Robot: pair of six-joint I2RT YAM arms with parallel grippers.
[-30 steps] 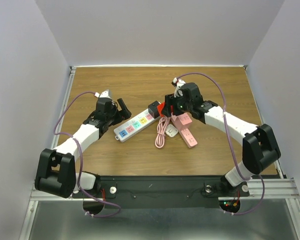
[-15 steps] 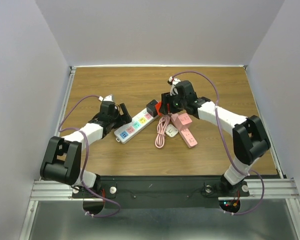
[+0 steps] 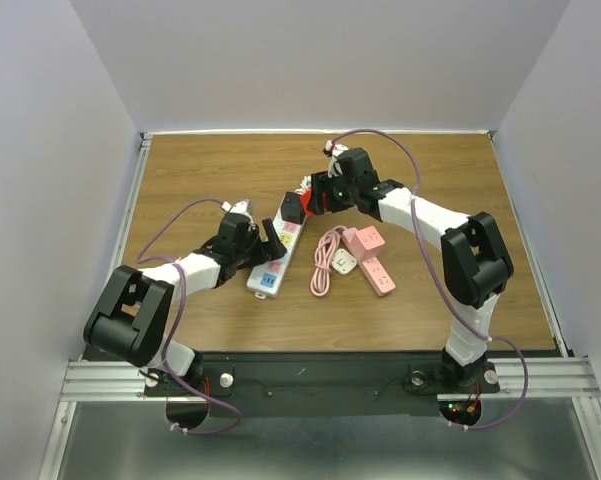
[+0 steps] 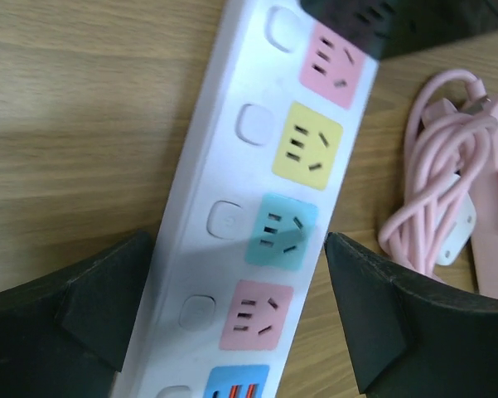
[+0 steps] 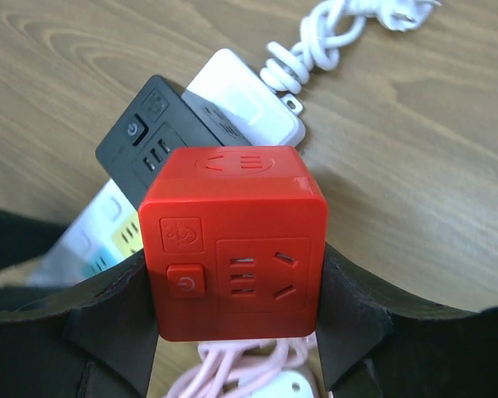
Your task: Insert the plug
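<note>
While the left claw (image 4: pixel 240 249) straddles the white power strip (image 4: pixel 269 178) on the tabletop (image 3: pixel 200 170), its two dark fingers (image 4: pixel 91 303) sit close against the strip's long edges. It isn't pinching the strip, and actual contact on the right side is hard to confirm. The strip lies at a slant near the tabletop's middle, showing pink, yellow, teal, pink and blue sockets. A black adapter (image 5: pixel 153 141) sits at its far end. The right claw (image 5: pixel 236 278) is clenched on the red cube plug (image 5: pixel 236 240), a finger pressed to each side, and holds it just beside the black adapter. The cube's button and socket face point toward the wrist camera. Just beside the strip lie a coiled pink cable (image 3: pixel 325 262) and a pink power strip (image 3: pixel 374 262). A white cord (image 5: pixel 331 37) is bundled beyond the strip's far end.
</note>
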